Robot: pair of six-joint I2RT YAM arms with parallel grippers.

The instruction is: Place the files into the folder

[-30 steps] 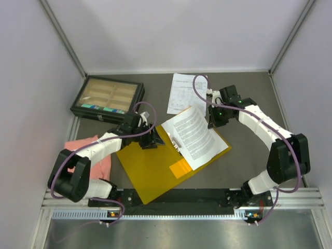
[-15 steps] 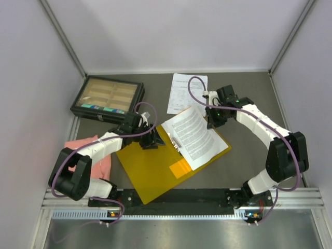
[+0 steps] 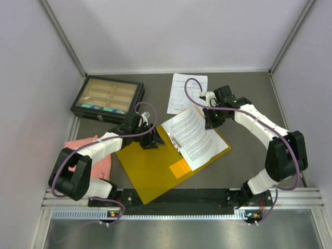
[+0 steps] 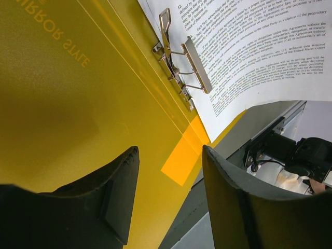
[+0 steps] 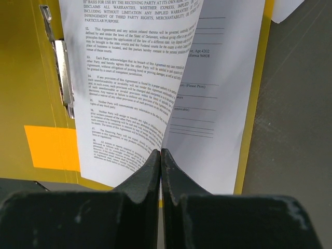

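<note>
Right arm [image 3: 259,124] stretched over folder [image 4: 62,104]; right fingers [image 5: 150,176] clamped on top sheet [image 5: 124,93], edge lifted. Left fingers [image 4: 116,192] apart, low over folder cover.

Black compartment box [image 3: 107,98], pink cloth [image 3: 102,166], grey table [image 3: 244,162]

Folder [image 3: 150,174] centre; files [image 3: 193,136] on its right half; loose sheet [image 3: 181,93] behind; box [image 3: 108,97] far-left; cloth [image 3: 105,166] left of folder.
</note>
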